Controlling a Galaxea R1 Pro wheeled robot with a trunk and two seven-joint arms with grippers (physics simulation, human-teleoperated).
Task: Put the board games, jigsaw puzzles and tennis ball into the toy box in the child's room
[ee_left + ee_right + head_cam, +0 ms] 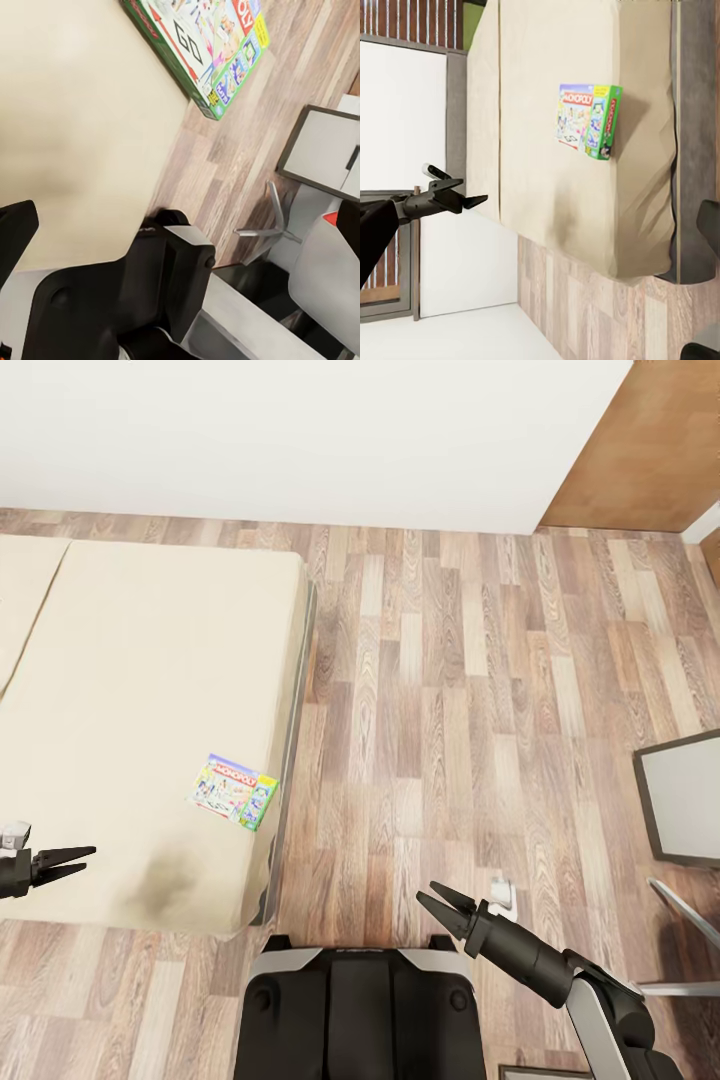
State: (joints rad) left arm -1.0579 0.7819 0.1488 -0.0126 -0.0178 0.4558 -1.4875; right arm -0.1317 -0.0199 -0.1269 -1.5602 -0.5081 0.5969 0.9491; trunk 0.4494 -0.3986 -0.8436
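A colourful Monopoly board game (236,791) lies flat on the cream bed (140,690), close to the mattress's right edge. It also shows as the board game (206,45) in the left wrist view and the board game (589,121) in the right wrist view. My left gripper (88,858) hovers open and holds nothing over the bed's near corner, left of the game. The left gripper (472,193) appears with its jaws apart in the right wrist view. My right gripper (427,891) is open over the floor, right of the bed and holds nothing.
Wood-plank floor (450,690) spreads between the bed and a grey-topped, dark-framed table (685,795) at the right edge. Metal chair legs (690,920) stand below it. A white wall (300,440) runs behind. My dark base (350,1010) sits by the bed's foot.
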